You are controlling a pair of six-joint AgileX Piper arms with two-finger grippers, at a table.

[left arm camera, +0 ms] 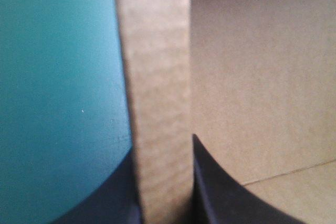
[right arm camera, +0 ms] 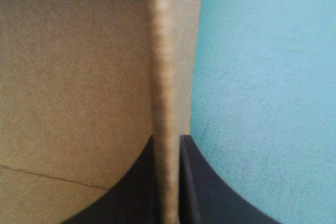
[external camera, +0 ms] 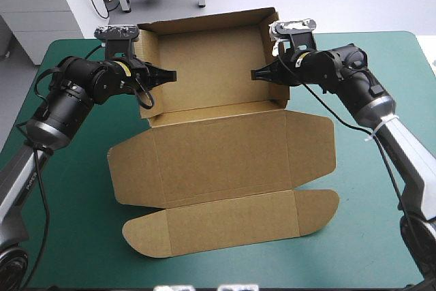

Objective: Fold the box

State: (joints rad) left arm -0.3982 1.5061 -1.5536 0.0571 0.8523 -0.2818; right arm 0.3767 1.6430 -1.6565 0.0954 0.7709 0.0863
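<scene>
You will find left jaws and right jaws each pinching, all but shut, one upright side wall (left arm camera: 157,103) of the box (external camera: 218,155); its tray floor (external camera: 208,66) lies between them, equally near both.

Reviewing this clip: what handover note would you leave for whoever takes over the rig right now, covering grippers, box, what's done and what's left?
Grippers: the left gripper is shut on the box, pinching its left side wall. The right gripper is shut on the box, pinching the right side wall.
Box: it sits on the teal-green table. Its far half is an open tray.
Done: the side and far walls are raised.
Left: the lid panel and front flap lie flat. Whether the walls are tucked cannot be told.
</scene>
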